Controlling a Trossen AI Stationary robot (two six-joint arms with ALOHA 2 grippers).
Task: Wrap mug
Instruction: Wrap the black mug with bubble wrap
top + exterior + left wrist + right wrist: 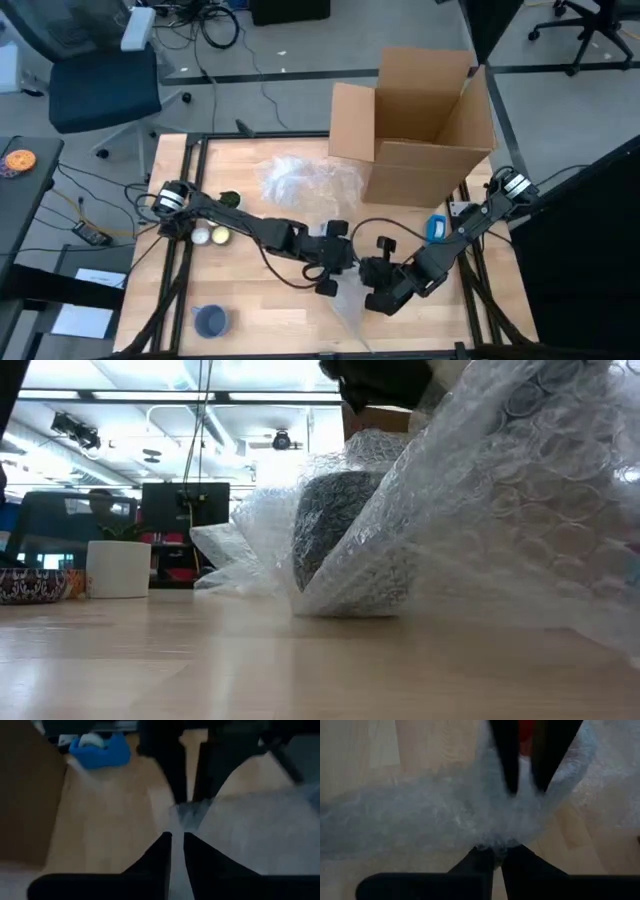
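Note:
A blue-grey mug [210, 320] stands upright on the table near its front left, apart from both grippers. A clear bubble wrap sheet [350, 300] rises from the table's middle front, between my two grippers. My left gripper [337, 262] is shut on it from the left, and my right gripper [380, 290] is shut on it from the right. In the low view the bubble wrap [480, 510] stands raised like a tent, and a dark grey rounded shape [335, 525] shows through it; what that shape is, I cannot tell. My left gripper pinches a bunched edge of the bubble wrap [176, 822] between its two fingers. The sheet spreads away from the fingers and its lower part lies on the table. My right gripper pinches a gathered fold of the bubble wrap [495, 837] between its two fingers, close to the left gripper's hold. The sheet is lifted at the hold and its lower edge [350, 605] rests on the table.
An open cardboard box [420, 120] stands at the back right. A second crumpled bubble wrap [300, 180] lies left of it. A blue tape dispenser [437, 228] sits at the right. Small round things [212, 236] lie at the left.

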